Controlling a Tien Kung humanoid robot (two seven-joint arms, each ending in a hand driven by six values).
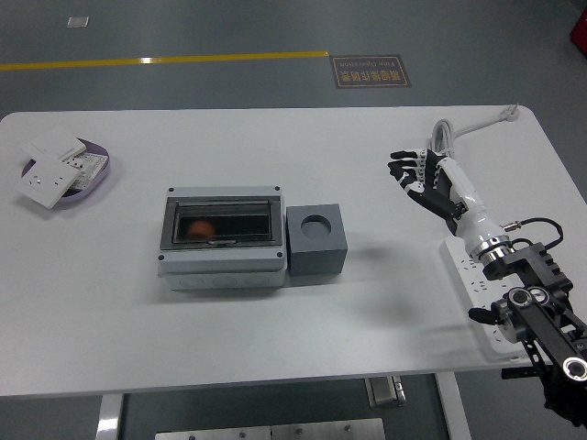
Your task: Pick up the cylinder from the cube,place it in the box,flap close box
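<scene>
A grey box (219, 238) with a dark see-through flap lying shut stands at the table's middle. An orange-red cylinder (202, 227) shows dimly through the flap, inside the box. Touching the box's right side is a dark grey cube (316, 238) whose round socket on top holds nothing. My right hand (417, 177) hovers over the right part of the table, well right of the cube, its fingers spread and holding nothing. The left arm does not show.
A purple dish (92, 170) with white switch plates (44, 176) sits at the far left. A white power strip (484, 307) lies under my right forearm near the right edge, its cable (446, 137) running to the back right corner.
</scene>
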